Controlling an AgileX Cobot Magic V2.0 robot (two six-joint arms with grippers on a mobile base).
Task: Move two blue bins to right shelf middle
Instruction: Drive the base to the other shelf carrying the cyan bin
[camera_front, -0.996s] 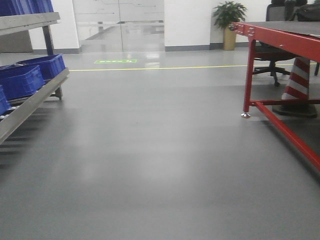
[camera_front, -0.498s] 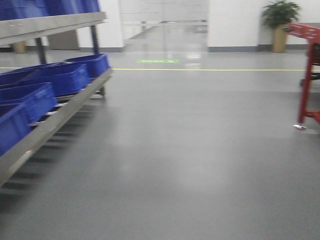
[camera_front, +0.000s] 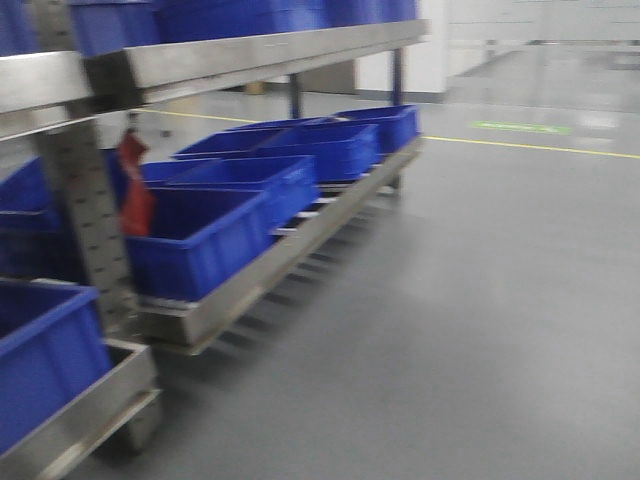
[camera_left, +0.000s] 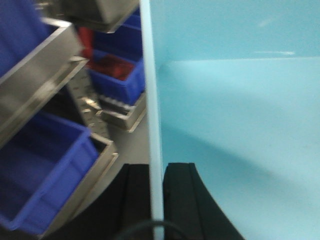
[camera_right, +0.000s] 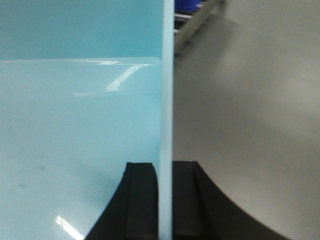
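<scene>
A pale blue bin fills both wrist views. In the left wrist view its wall (camera_left: 151, 75) runs upright between the black fingers, and my left gripper (camera_left: 157, 200) is shut on it. The bin's inside (camera_left: 240, 125) lies to the right of that wall. In the right wrist view my right gripper (camera_right: 165, 200) is shut on the opposite wall (camera_right: 167, 75), with the bin's inside (camera_right: 75, 125) to the left. The front view shows neither the held bin nor the grippers. Several dark blue bins (camera_front: 205, 245) sit in a row on a metal shelf (camera_front: 260, 275) at the left.
An upper shelf level (camera_front: 250, 55) carries more blue bins. A red tag (camera_front: 135, 195) hangs by a perforated upright post (camera_front: 85, 215). Another blue bin (camera_front: 40, 365) sits near left on a second rack. Grey floor (camera_front: 480, 330) spreads to the right, with a yellow line (camera_front: 540, 148).
The front view has swung left: the red table, cone and plant have left the frame, and the shelf with dark blue bins now fills the left half, much closer.
</scene>
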